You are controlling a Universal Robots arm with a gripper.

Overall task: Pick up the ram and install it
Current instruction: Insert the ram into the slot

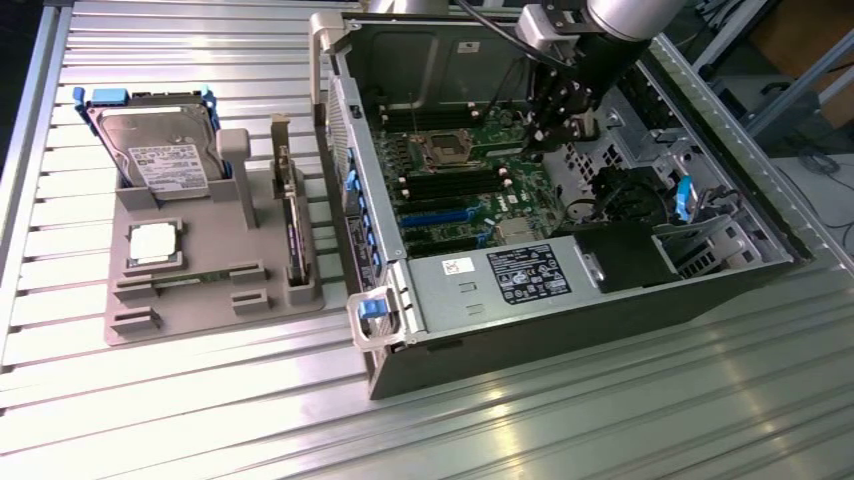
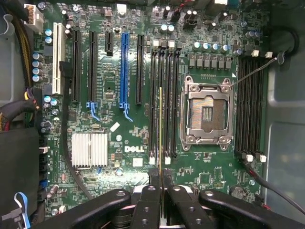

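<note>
Holding one ram (image 2: 160,125) edge-on in nearly closed jaws, lined up with four memory slots (image 2: 170,105) just beside the single processor socket (image 2: 206,113).

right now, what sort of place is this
Likely a robot computer-assembly bench: an open computer tower on a slatted metal table, a grey parts tray beside it, a robot arm reaching inside.

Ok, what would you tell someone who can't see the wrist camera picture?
The robot's black claw pinches a thin memory stick, seen edge-on, lined up with the long black slots on a green computer board. Beside the slots sits an empty silver chip socket.
</note>
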